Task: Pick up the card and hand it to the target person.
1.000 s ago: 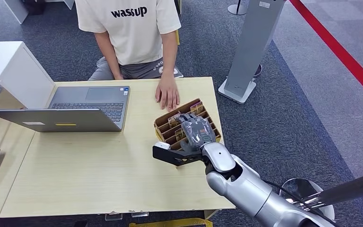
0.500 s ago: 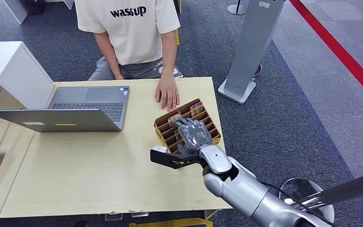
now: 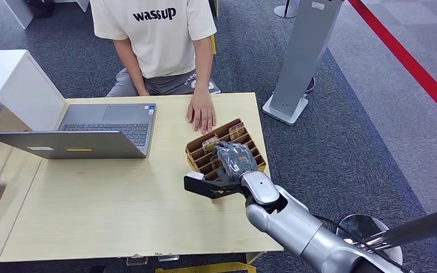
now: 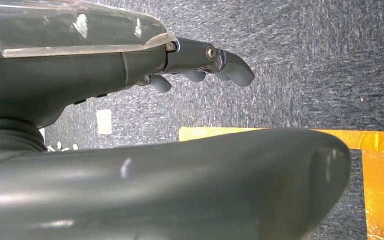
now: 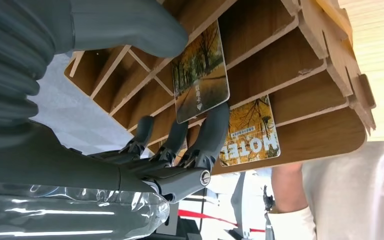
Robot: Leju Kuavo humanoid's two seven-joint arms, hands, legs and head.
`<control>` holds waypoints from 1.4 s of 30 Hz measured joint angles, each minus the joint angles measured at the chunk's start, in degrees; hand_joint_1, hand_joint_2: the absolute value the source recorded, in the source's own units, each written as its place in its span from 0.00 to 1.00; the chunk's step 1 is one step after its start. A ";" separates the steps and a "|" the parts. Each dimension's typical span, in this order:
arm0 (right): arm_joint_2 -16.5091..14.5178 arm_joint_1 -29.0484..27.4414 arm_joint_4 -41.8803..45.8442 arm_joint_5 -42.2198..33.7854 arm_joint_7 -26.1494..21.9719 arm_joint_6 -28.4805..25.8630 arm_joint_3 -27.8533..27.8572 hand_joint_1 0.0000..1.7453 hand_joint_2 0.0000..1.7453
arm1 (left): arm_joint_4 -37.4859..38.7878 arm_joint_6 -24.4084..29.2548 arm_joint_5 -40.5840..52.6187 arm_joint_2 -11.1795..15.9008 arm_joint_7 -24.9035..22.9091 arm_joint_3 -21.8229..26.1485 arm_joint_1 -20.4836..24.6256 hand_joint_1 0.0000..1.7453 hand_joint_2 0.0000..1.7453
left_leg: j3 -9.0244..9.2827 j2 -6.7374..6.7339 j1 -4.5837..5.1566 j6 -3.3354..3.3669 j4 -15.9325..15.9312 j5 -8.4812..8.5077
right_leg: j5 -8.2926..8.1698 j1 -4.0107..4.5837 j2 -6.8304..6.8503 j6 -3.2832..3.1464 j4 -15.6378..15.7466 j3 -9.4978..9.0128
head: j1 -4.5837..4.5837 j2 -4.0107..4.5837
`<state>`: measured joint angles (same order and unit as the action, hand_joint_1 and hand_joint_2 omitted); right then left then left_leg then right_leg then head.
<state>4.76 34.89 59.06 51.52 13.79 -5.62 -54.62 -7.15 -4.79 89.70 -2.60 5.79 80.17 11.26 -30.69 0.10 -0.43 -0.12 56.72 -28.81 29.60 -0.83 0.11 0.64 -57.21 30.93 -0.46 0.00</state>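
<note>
The right hand [image 5: 180,100] is down in the slotted brown wooden card rack [image 3: 202,159], thumb and fingers [image 5: 215,130] closing on either face of a glossy card printed with autumn trees [image 5: 201,75]. The card sits partly raised from its slot, beside a second yellow card marked HOTEL [image 5: 247,132]. The left hand [image 4: 200,60] hangs over the carpet, fingers loosely curled on nothing. I judge the pick begun but not finished; lifting clear and passing to the seated person in the cream T-shirt [image 3: 159,34], beyond the rack, remain.
</note>
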 joint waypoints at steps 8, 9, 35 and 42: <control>0.01 0.47 -0.68 -0.39 0.18 -0.40 -0.02 0.76 1.00 | 0.00 0.00 0.00 0.00 0.00 0.00 -0.01 0.00 0.00 | 0.01 -0.01 0.00 0.00 0.00 0.00 | 0.00 0.00 -0.01 0.00 0.00 0.00 | -0.04 0.00; 0.01 0.50 -0.66 -0.39 0.29 -0.46 -0.02 0.76 1.00 | 0.00 0.00 0.00 0.00 0.00 0.00 -0.01 0.00 0.00 | 0.01 -0.01 0.00 0.00 0.00 0.00 | 0.00 0.00 -0.01 0.00 0.00 0.00 | -0.04 0.00; 0.66 0.39 6.05 0.35 1.46 0.68 0.26 1.00 1.00 | 0.00 -2.10 -0.09 0.15 2.86 -1.04 -0.23 0.00 1.00 | 0.02 -0.01 0.00 0.00 0.00 0.00 | 0.00 0.00 -0.02 0.00 0.00 0.00 | 0.00 0.00; 1.13 0.37 8.80 0.43 1.91 1.08 0.48 1.00 1.00 | 0.00 -1.92 -0.74 0.19 2.54 -1.05 -0.52 0.00 1.00 | 0.01 -0.01 0.00 0.00 0.00 0.00 | 0.00 0.00 -0.02 0.00 0.00 0.00 | -0.03 0.00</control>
<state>5.89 35.26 67.87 51.95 15.70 -4.54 -54.14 -7.15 -6.71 88.96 -2.42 8.33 79.12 10.74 -30.67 0.09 -0.43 -0.13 56.73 -28.80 29.60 -0.83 0.09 0.64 -57.22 30.93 -0.49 0.00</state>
